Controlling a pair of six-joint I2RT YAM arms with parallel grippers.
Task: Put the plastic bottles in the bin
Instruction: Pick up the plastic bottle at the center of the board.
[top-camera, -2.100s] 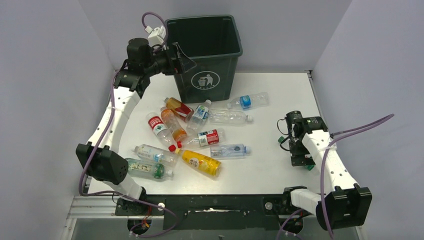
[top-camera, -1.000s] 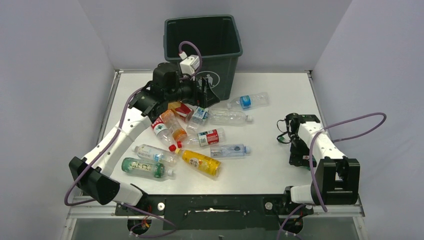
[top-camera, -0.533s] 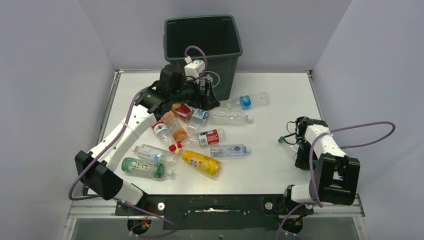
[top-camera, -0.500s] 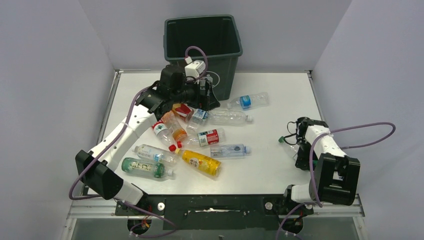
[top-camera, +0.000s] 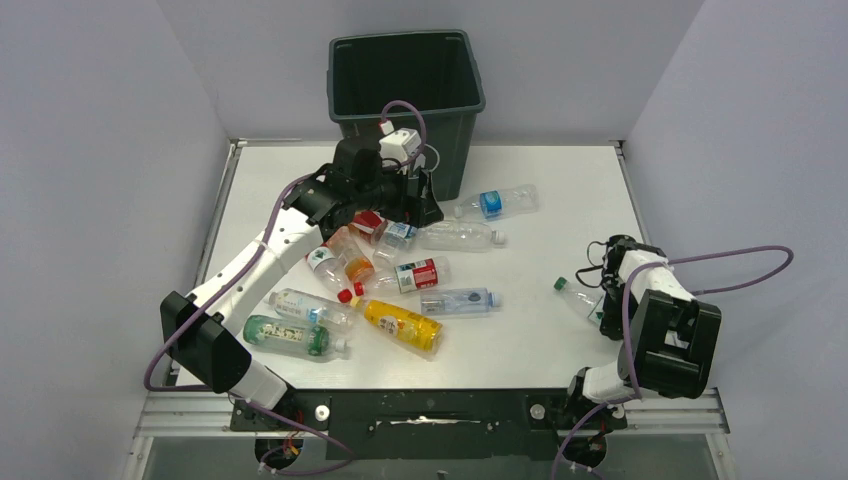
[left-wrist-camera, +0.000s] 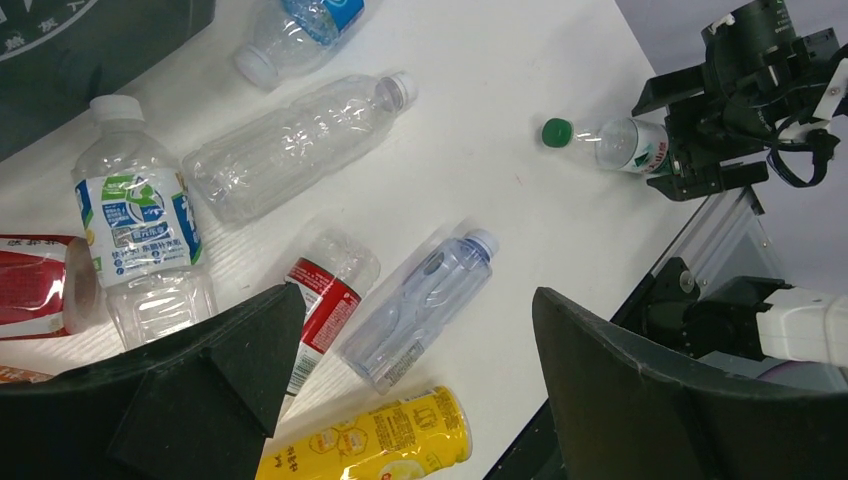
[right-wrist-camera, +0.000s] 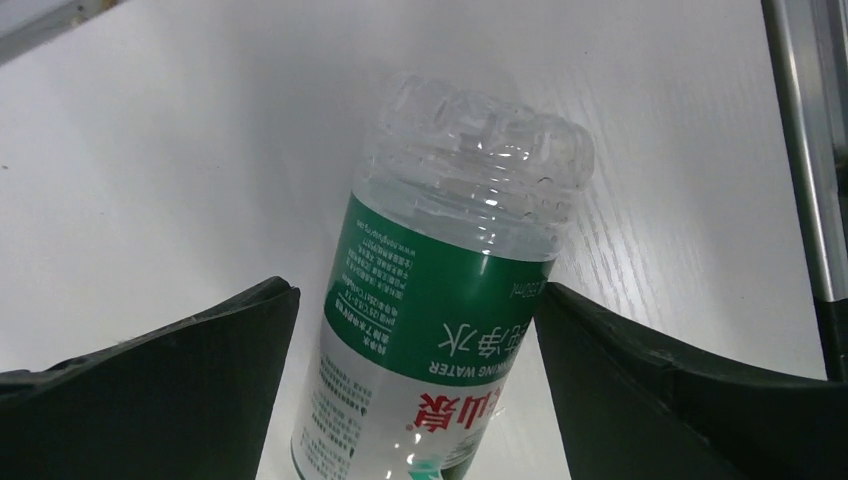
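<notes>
Looking down from above, the bin is a tall, dark green, tapered tub with a white trash symbol on its front, standing at the far middle of the white counter. The plastic bottles lie on their sides in a loose heap just near of it, left of centre. Among them are a yellow-labelled bottle at the near end, a red-labelled bottle behind it and a blue-labelled bottle off to the bin's right. A green-capped bottle lies well apart by the right edge, with the right end effector over its body. The left end effector hangs above the heap's far end, just in front of the bin. Pale lilac walls close in three sides, and purple cables loop off the arms. Through the left wrist camera, that end effector's jaws are spread wide with nothing between them. Below them lie a label-less clear bottle and a white-capped bottle with a green-and-blue label. Through the right wrist camera, the green-capped bottle shows a green wrap with white characters and a ribbed clear base, lying flat on the counter. The jaws are open on either side of it, with a gap on the left. A metal rail runs along the counter's edge.
</notes>
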